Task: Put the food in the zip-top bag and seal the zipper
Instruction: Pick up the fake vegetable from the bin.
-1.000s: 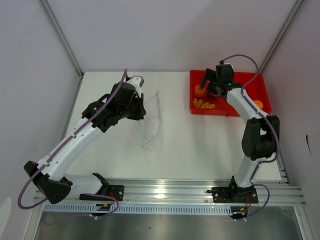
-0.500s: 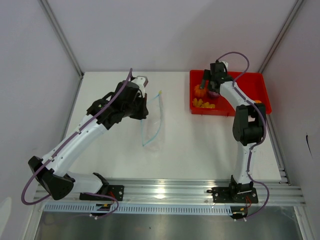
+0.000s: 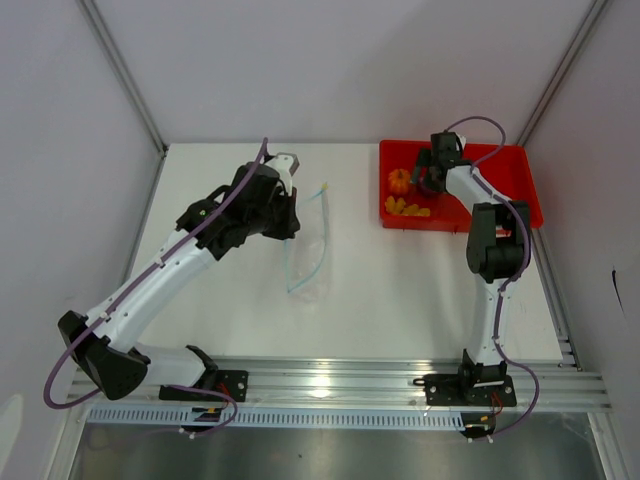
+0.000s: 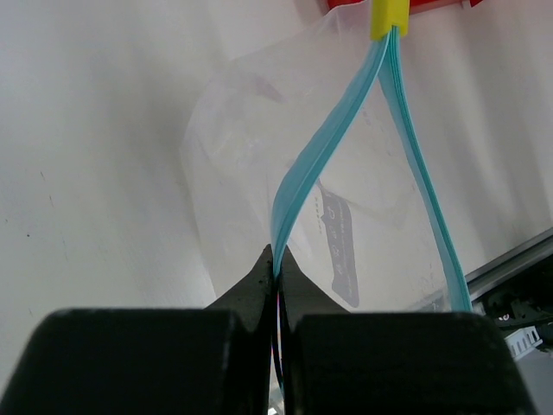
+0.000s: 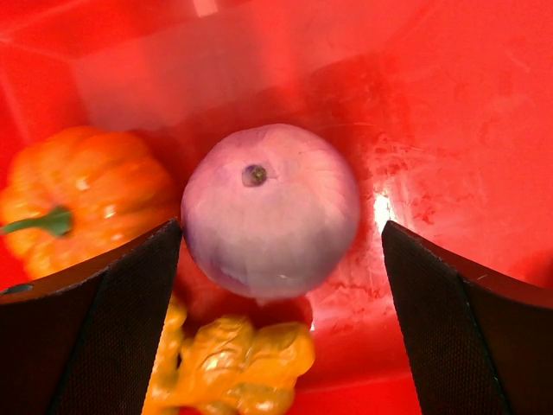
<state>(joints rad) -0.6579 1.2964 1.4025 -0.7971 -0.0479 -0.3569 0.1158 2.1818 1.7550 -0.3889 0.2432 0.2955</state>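
Here, the left gripper (image 4: 276, 259), jaws pressed together, pinches one lip of the zipper (image 4: 324, 151), holding the zip-top bag (image 4: 229, 156) agape over the table (image 3: 400, 290); its film looks thin, crinkly and limp, so the stiffer blue strip is likely the best hold. The right gripper (image 5: 281, 229), spread wide, straddles the purple-grey round piece (image 5: 272, 203) in the red tray (image 5: 449, 104), beside a ribbed orange pumpkin (image 5: 82, 203) and knobbly yellow chunks (image 5: 233, 363). This smooth, probably light ball may slip unless gripped across its widest girth
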